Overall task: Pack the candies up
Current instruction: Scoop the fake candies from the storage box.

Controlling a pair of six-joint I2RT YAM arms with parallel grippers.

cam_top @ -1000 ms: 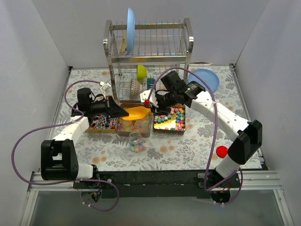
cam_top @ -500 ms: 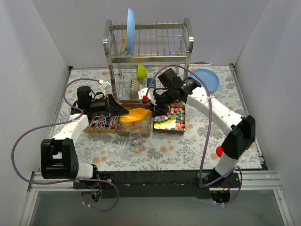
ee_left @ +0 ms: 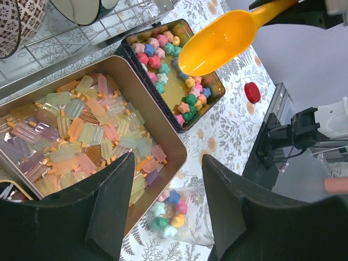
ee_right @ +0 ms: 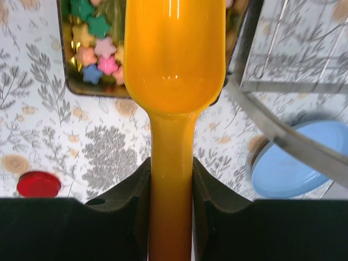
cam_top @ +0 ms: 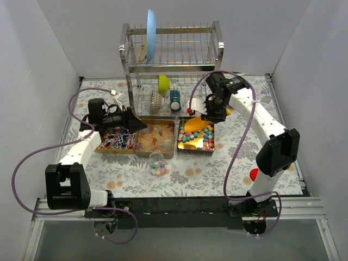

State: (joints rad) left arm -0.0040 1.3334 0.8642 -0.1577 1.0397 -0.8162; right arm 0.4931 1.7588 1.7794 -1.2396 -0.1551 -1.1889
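- Orange-yellow scoop [ee_right: 174, 54] is clamped by its handle in the right gripper [ee_right: 171, 174]; fingers press both sides of the handle. No candy shows in the bowl.
- Left gripper [ee_left: 168, 163] has its jaws standing apart with nothing between them. It hangs over the far left corner of the middle tin [cam_top: 173, 145].
- Star candies [cam_top: 200, 142], pink, green, yellow and blue, lie in the right tin [cam_top: 212, 136], centre-right of the top view.
- Pale translucent candies [cam_top: 156, 137] fill the middle tin. Red/white/blue candies [cam_top: 117, 142] sit in the left tin [cam_top: 132, 152].
- Clear jar [cam_top: 157, 162] stands just below the middle tin, a few star pieces at its bottom.
- Key relation: the scoop bowl hovers above the upper end of the right tin, so the star candies lie under it and toward the bottom of the frame.
- Scoop long axis runs from upper right (handle) to lower left (bowl), slanted against the tin's up-down length.
- Right arm is nearer the star candies; left arm is nearer the jar.
- My read: next is dip and drag toward the frame bottom, then carry left to the jar.
- Right wrist view shows the grip, hidden in the top view, and the bare bowl. Left wrist view shows the jar contents and the scoop clear above the tin.
- Red lid [cam_top: 256, 174] lies lower right, well apart from the jar.
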